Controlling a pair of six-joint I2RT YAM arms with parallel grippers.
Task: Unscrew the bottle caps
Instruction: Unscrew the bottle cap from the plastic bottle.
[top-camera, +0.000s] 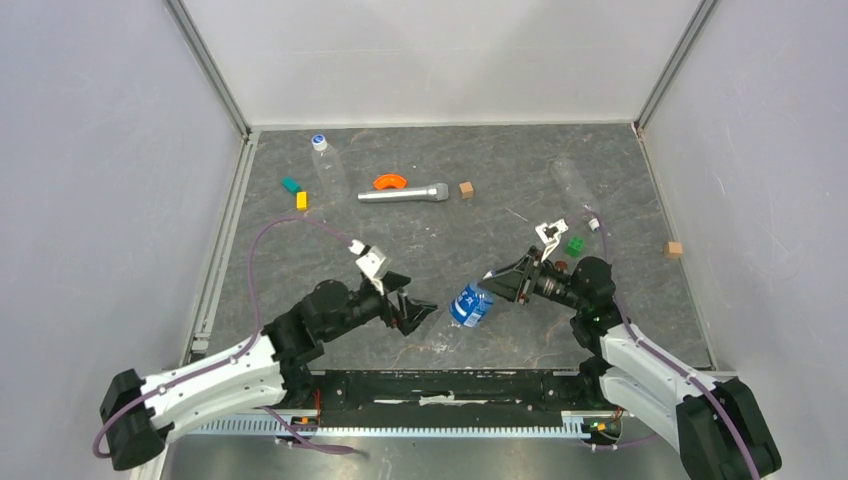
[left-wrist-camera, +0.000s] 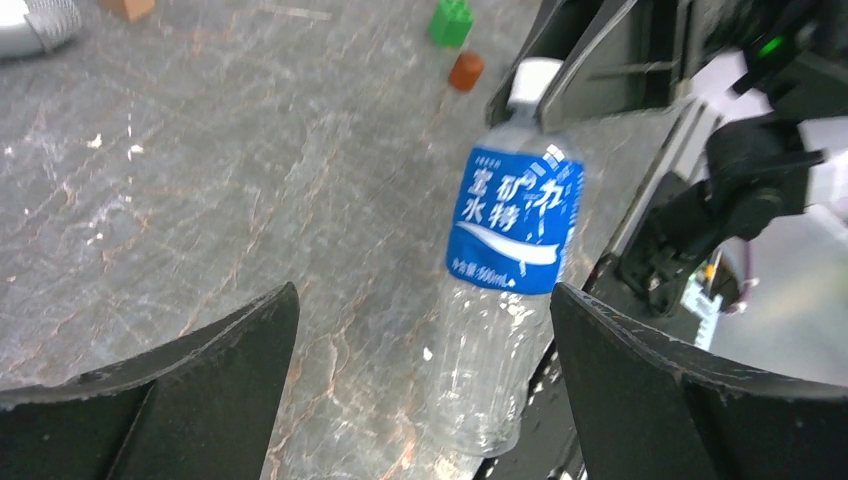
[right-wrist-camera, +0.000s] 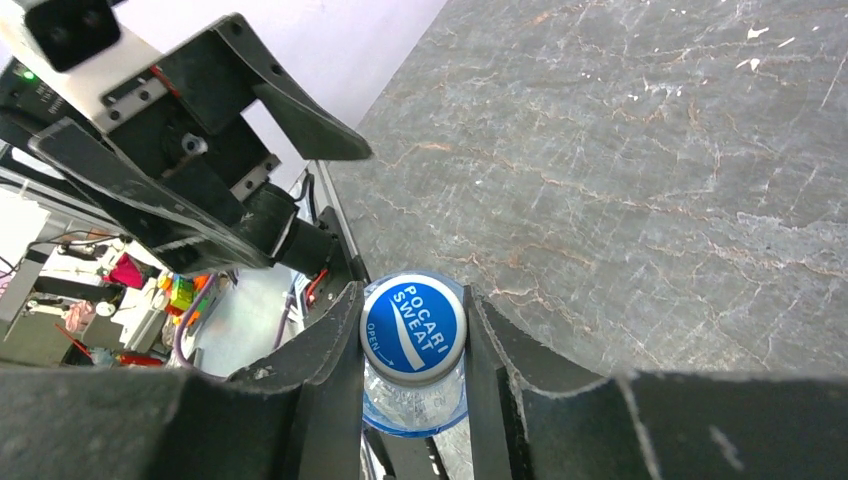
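The blue-labelled bottle was noted near the middle of the worktop, close to its near edge and slanted, with its cap turned to the right. The right hand was found closed narrowly on that cap, a finger pressed to each side of the white rim and the blue top left showing. The left hand was seen just left of the bottle, jaws spread fully, nothing held. The bottle's body was framed between its fingers, no contact seen. An unlabelled bottle with a second cap in place was recorded standing far left, and a clear bottle lying far right. A silver cylinder, orange curved piece and wooden cube were noted at the far middle.
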